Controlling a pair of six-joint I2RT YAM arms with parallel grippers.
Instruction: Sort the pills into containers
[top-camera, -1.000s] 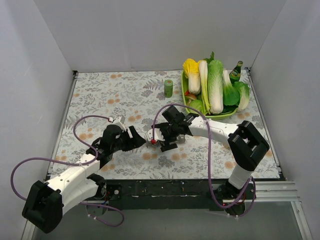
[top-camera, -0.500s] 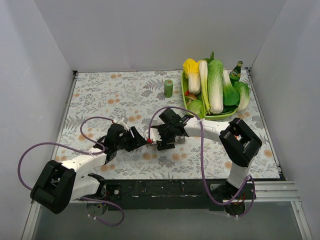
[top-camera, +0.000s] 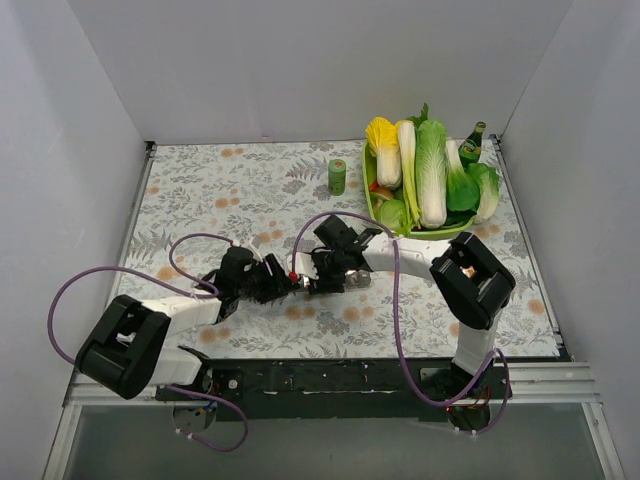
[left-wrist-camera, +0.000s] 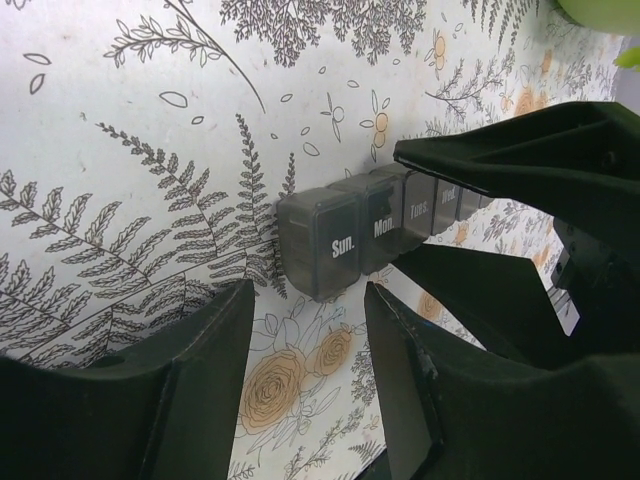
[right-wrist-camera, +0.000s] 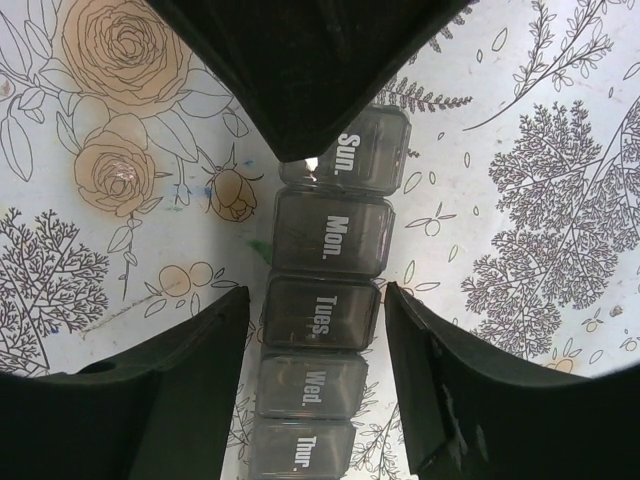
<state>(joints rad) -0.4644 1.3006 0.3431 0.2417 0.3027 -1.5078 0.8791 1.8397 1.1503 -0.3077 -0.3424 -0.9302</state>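
The containers (right-wrist-camera: 322, 312) are a smoky-grey strip of day-labelled compartments lying on the floral cloth. My right gripper (right-wrist-camera: 318, 295) is open and straddles it at the "Tues." box, with only a thin gap on each side. My left gripper (left-wrist-camera: 308, 290) is open with nothing between its fingers. The "Sun." end of the containers (left-wrist-camera: 335, 245) sits just beyond its tips. The right gripper's fingers (left-wrist-camera: 520, 160) flank the strip's far part in the left wrist view. From above, the left gripper (top-camera: 283, 282) and right gripper (top-camera: 318, 277) meet nose to nose mid-table. No pills show.
A green can (top-camera: 337, 176) stands behind the grippers. At the back right a green tray (top-camera: 440, 232) holds cabbages and other vegetables, with a dark bottle (top-camera: 472, 144) beside them. White walls enclose the table on three sides.
The left gripper has moved forward to the strip's "Sun." end and its jaws have narrowed. The right gripper has shifted slightly left and its jaws have closed in around the strip.
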